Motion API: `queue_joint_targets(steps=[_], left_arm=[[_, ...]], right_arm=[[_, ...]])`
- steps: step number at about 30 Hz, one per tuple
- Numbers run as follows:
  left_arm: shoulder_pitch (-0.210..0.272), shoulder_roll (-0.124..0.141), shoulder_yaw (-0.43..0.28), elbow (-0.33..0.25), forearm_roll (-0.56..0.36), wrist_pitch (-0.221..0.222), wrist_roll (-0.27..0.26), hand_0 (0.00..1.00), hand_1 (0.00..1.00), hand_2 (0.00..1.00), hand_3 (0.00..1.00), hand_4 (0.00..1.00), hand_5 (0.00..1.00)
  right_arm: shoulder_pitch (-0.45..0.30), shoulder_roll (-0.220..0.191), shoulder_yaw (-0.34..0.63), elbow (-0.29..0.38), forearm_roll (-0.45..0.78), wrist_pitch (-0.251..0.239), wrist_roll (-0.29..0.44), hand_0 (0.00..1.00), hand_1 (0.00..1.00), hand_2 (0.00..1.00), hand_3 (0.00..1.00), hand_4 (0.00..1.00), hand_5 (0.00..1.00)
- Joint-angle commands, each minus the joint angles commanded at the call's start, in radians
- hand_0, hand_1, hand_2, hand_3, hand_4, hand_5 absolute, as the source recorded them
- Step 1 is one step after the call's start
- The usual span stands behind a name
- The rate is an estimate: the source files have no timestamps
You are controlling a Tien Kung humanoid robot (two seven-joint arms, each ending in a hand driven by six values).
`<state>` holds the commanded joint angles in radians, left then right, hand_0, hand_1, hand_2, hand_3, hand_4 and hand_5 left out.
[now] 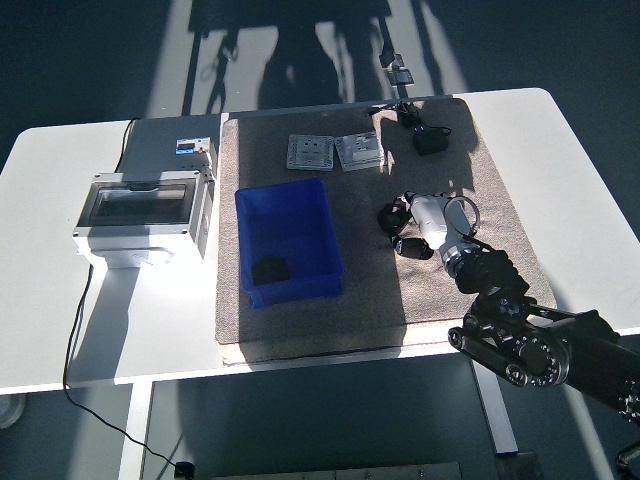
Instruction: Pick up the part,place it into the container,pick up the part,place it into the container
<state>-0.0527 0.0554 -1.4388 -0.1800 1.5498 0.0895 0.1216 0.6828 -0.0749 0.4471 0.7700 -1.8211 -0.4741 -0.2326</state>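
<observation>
— Reaching in from the lower right, the right hand (425,220) sits over one small black part on the grey mat (300,320). Is it after that?

— Looks so. The black part (397,213) lies just left of the pale fingers (432,210), the hand's own dark thumb (412,247) just below them, both touching it or nearly so.

— Fingers closed on anything?

— Can't tell; shadow hides the tips.

— And the container?

— The blue bin (322,225) stands to the hand's left, long axis running away from the robot, with one black part already inside (270,270) at its near end. No left arm in sight.
</observation>
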Motion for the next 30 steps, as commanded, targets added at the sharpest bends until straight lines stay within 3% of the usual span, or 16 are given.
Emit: queue_joint_targets(steps=[7, 11, 17, 18, 21, 25, 29, 30], left_arm=[[0.001, -0.003, 0.004, 0.000, -0.006, 0.002, -0.001, 0.668, 0.569, 0.638, 0.645, 0.662, 0.671], [0.003, -0.005, 0.010, 0.000, -0.015, 0.005, -0.001, 0.668, 0.569, 0.638, 0.645, 0.662, 0.671], [0.005, -0.011, 0.018, 0.000, -0.022, 0.005, -0.001, 0.668, 0.570, 0.642, 0.647, 0.661, 0.677], [0.005, -0.011, 0.019, 0.000, -0.022, 0.004, 0.000, 0.668, 0.576, 0.646, 0.647, 0.662, 0.681], [0.005, -0.014, 0.020, 0.000, -0.020, 0.003, -0.001, 0.668, 0.576, 0.646, 0.647, 0.662, 0.681], [0.002, -0.015, 0.020, 0.000, -0.018, 0.003, -0.002, 0.668, 0.580, 0.656, 0.648, 0.662, 0.684], [0.002, -0.015, 0.017, 0.000, -0.020, 0.004, -0.004, 0.668, 0.580, 0.656, 0.648, 0.662, 0.684], [0.002, -0.014, 0.015, 0.000, -0.019, 0.004, -0.004, 0.668, 0.582, 0.659, 0.648, 0.660, 0.685]], right_arm=[[-0.006, -0.012, 0.025, 0.025, 0.010, -0.029, 0.017, 0.841, 0.547, 0.366, 0.547, 0.426, 0.003], [-0.007, -0.036, 0.065, 0.094, 0.040, -0.057, 0.040, 0.841, 0.547, 0.366, 0.547, 0.426, 0.003], [0.010, -0.062, 0.091, 0.227, 0.141, -0.101, 0.142, 0.841, 0.549, 0.370, 0.543, 0.424, 0.003], [0.013, -0.063, 0.087, 0.252, 0.152, -0.098, 0.158, 0.803, 0.550, 0.371, 0.539, 0.424, 0.004], [0.021, -0.064, 0.062, 0.330, 0.151, -0.041, 0.176, 0.803, 0.550, 0.371, 0.539, 0.424, 0.004], [0.031, -0.062, 0.001, 0.411, 0.115, 0.050, 0.146, 0.815, 0.561, 0.407, 0.561, 0.420, 0.009], [0.039, -0.062, -0.033, 0.425, 0.099, 0.119, 0.122, 0.815, 0.561, 0.407, 0.561, 0.420, 0.009], [0.041, -0.061, -0.037, 0.422, 0.101, 0.123, 0.121, 0.837, 0.613, 0.495, 0.596, 0.431, 0.046]])
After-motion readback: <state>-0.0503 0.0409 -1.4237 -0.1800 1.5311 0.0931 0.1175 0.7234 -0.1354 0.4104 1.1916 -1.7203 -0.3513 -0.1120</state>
